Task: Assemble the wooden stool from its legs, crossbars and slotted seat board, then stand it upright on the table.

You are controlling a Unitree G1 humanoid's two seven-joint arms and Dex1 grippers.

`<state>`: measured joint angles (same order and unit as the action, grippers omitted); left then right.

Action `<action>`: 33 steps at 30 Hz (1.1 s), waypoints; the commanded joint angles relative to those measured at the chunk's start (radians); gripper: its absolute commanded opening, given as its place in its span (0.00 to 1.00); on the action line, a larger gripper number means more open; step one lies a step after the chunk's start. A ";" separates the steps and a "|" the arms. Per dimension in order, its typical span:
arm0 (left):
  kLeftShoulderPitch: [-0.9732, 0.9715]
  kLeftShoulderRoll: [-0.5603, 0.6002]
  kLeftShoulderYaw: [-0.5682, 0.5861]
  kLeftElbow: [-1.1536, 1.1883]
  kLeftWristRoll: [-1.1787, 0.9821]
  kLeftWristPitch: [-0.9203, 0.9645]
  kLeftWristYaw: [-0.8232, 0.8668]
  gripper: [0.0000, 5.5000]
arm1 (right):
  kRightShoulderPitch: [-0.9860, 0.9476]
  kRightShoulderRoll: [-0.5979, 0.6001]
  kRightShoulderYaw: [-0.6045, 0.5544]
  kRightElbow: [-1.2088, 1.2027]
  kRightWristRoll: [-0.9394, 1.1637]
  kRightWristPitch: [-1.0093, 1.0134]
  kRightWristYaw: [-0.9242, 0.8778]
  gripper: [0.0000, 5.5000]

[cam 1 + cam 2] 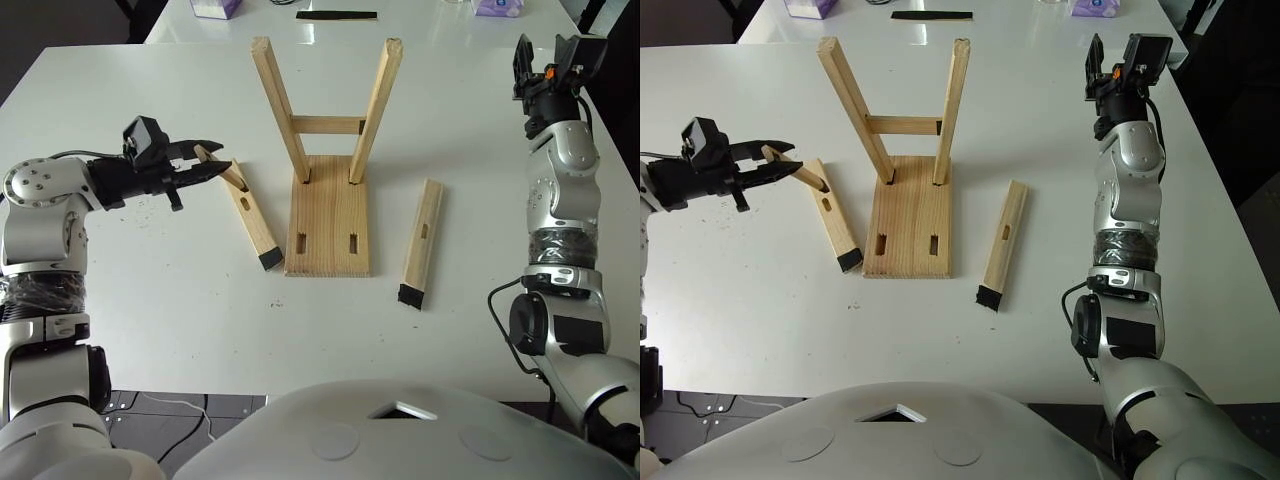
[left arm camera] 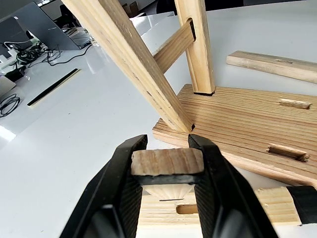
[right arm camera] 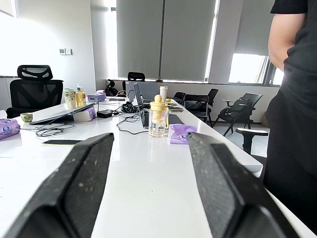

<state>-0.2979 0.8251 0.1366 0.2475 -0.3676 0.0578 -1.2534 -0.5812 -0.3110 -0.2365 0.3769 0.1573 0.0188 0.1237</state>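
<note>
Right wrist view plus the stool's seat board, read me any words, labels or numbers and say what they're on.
Seat board: bare wood, no text.
Purple pack: print too small to read.
Clear bottle with yellow cap: label too blurred to read.
Nothing legible anywhere.

Seat board [image 1: 328,215]: 1. Legs: 4 total. Two stand in the board, left upright leg [image 1: 282,105] and right upright leg [image 1: 374,105]; two lie flat, left flat leg [image 1: 252,220] and right flat leg [image 1: 423,240]. Crossbars: 2, fitted crossbar [image 1: 327,125] and loose crossbar [image 1: 810,178]. Empty slots [image 1: 301,241] in board: 2. Tools: 2, left tool [image 2: 168,146] and right tool [image 3: 151,139]. Black strip [image 1: 336,15]: 1. Purple packs [image 1: 215,8] at the table's far edge: 2.
</note>
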 commanded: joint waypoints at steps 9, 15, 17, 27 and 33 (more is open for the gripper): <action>0.002 0.025 -0.017 0.025 0.021 0.021 -0.031 0.24 | 0.024 0.009 -0.005 0.001 -0.001 -0.005 -0.014 0.49; -0.004 0.018 -0.032 0.036 0.020 0.031 -0.035 0.24 | 0.025 0.009 -0.005 0.009 -0.001 -0.007 -0.016 0.49; 0.004 0.017 -0.036 0.036 0.022 0.033 -0.036 0.24 | 0.030 0.008 -0.006 0.010 -0.002 -0.008 -0.017 0.49; 0.020 0.034 -0.021 -0.017 0.009 0.051 -0.039 0.24 | 0.067 0.021 -0.008 -0.011 -0.002 -0.009 -0.037 0.49; 0.011 0.031 -0.044 0.006 0.025 0.056 -0.058 0.24 | 0.083 0.030 -0.007 -0.029 -0.001 -0.004 -0.045 0.49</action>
<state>-0.2825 0.8417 0.1128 0.2408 -0.3584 0.1044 -1.2946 -0.5049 -0.2855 -0.2401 0.3624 0.1556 0.0103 0.0822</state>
